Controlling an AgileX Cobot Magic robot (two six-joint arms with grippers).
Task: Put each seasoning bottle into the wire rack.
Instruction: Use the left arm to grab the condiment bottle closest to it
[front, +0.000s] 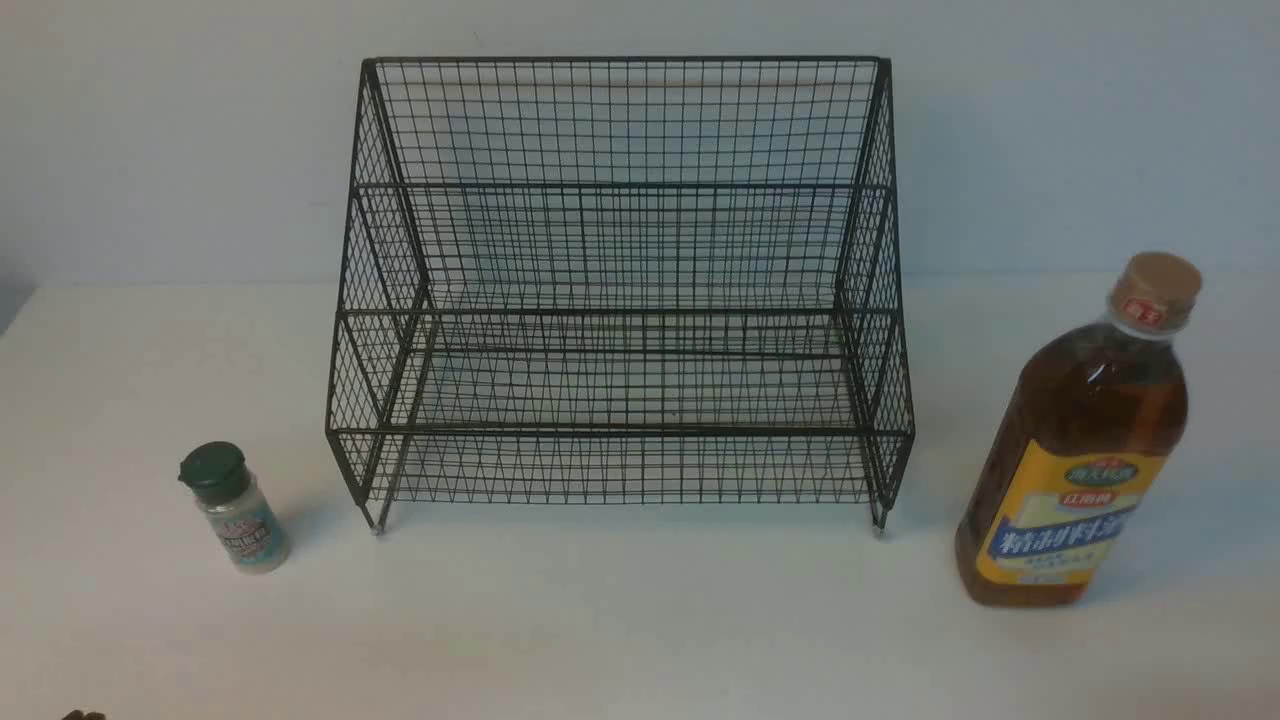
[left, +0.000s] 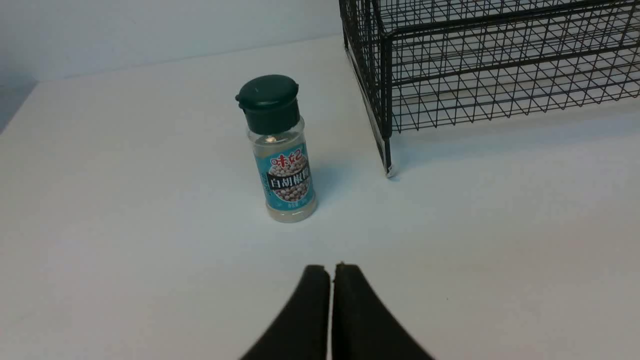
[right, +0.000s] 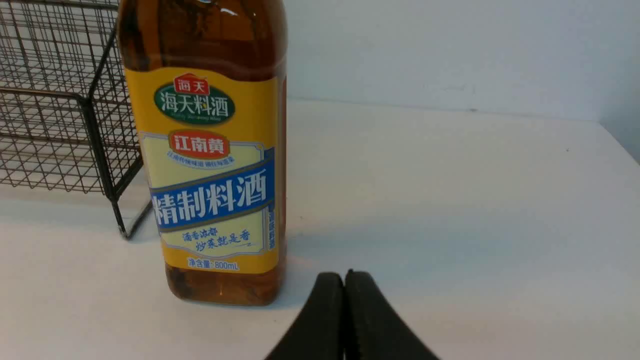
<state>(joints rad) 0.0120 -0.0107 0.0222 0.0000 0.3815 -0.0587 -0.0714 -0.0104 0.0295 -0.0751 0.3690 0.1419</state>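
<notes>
The shaker jar (front: 235, 508) stands on the counter (front: 640, 630) left of the wire rack (front: 620, 300), the tall bottle (front: 1075, 440) right of it. With the left claw (left: 331, 272) and right claw (right: 344, 280) pinched together, a nudge could topple the tall bottle

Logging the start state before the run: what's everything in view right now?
wire rack: one, black, middle of the table towards the wall, no bottle on either tier
shaker jar: one, clear with a dark green cap and teal label, upright on the table left of the rack, not touching it
tall bottle: one, amber liquid with a tan cap and yellow-blue label, upright on the table right of the rack
table: one, white, under everything
wall: one, pale, behind the rack
left gripper: one, black, shut, over the table short of the shaker jar, holding nothing
right gripper: one, black, shut, over the table near the tall bottle's base, holding nothing
</notes>
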